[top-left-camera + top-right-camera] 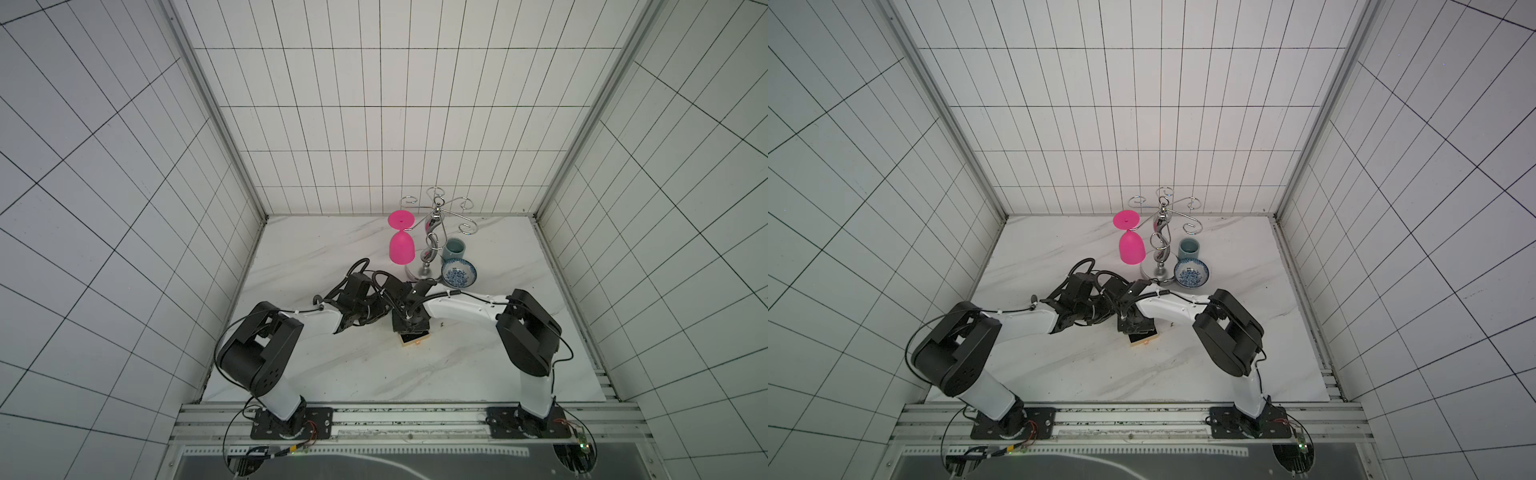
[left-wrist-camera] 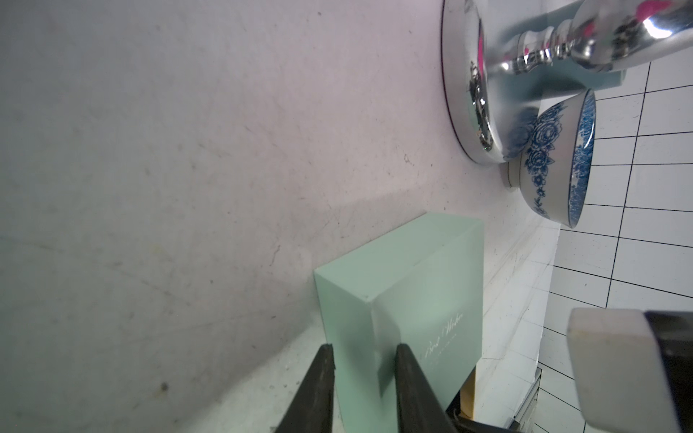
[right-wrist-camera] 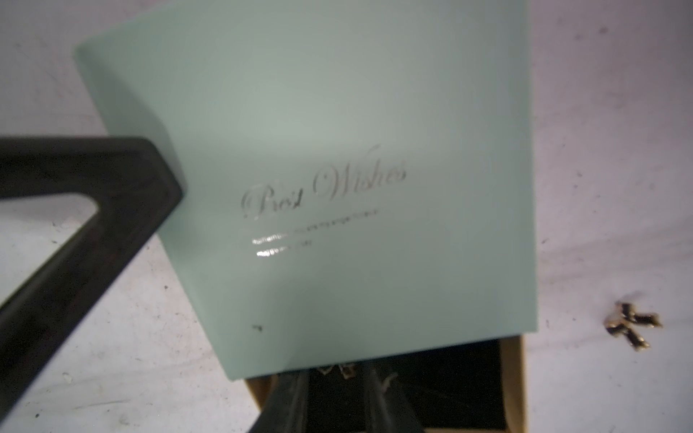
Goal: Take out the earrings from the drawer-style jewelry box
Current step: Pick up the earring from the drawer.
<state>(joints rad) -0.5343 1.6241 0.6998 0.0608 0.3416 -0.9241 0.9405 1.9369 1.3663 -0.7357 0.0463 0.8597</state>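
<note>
The drawer-style jewelry box [image 3: 337,150] lies mid-table, a mint sleeve lettered "Best Wishes" with its tan, black-lined drawer [image 3: 513,378] slid partly out. In both top views only the drawer end [image 1: 413,340] [image 1: 1144,338] shows below the two wrists. My left gripper [image 2: 365,369] is shut on a corner of the sleeve [image 2: 412,281]. My right gripper [image 3: 337,390] reaches into the drawer, its fingers parted. A small gold earring [image 3: 339,369] lies between its tips at the sleeve's edge. Another earring [image 3: 633,330] lies on the table beside the box, a speck [image 1: 442,323] in a top view.
Behind the box stand a chrome hanger stand [image 1: 432,232] with a pink glass [image 1: 401,245] hung upside down, a teal cup [image 1: 454,248] and a blue-and-white bowl [image 1: 458,272]. The bowl [image 2: 555,161] and stand base [image 2: 472,93] are close to the box.
</note>
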